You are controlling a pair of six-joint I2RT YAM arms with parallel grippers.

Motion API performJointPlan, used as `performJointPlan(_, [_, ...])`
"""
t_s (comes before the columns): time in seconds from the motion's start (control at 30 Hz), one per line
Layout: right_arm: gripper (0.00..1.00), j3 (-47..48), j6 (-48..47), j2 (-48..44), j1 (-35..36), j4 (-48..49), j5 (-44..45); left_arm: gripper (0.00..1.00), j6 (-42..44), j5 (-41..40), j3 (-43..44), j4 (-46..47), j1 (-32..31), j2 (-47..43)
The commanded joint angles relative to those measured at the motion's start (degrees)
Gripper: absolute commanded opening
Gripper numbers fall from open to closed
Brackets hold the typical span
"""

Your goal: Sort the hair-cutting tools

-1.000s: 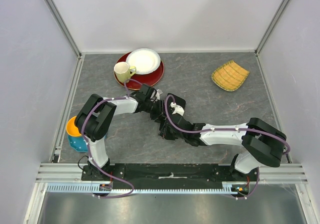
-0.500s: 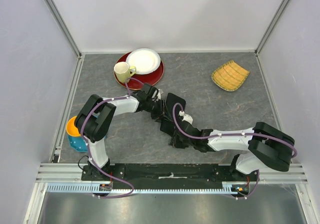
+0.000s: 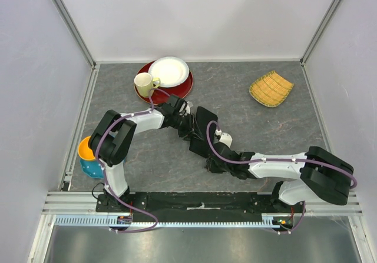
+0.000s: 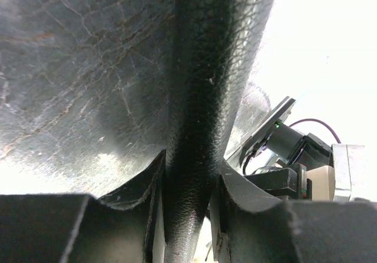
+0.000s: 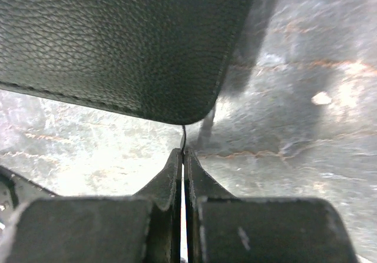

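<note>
Left gripper (image 4: 189, 183): jaws partly closed, clamped on an edge of the black case (image 4: 206, 69).
Right gripper (image 5: 182, 157): fully closed, tips just below the case's rounded corner.
Case: mid-table (image 3: 265, 133), between both grippers.
Hair-cutting tools: hidden; position cannot be told.

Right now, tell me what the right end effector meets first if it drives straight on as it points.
Most likely the black case: its rounded corner sits just beyond the tips of the shut right end effector, though depth is unclear.
</note>
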Motion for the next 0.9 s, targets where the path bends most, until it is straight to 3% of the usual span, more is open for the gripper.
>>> performJointPlan(0.0, [0.0,1.89,-8.65,-2.02,-1.07,-9.99,6.33,0.02,2.93,-2.07,5.46,-4.78,4.51,-0.21])
performJointPlan(0.33, [0.0,9.19,-23.94,-5.02,-4.41,-12.28,10.73,0.02,11.28,14.17,14.17,-12.35,9.0,-2.76])
performJointPlan(0.67, [0.0,13.07,-33.89,-7.83,-10.47,-10.96,7.39,0.02,10.41,21.57,14.17,-8.24,12.51,-6.1])
performJointPlan(0.87, [0.0,13.5,-37.85,-7.75,-12.85,-7.1,6.69,0.02,14.71,29.75,14.97,-8.14,12.69,-6.89])
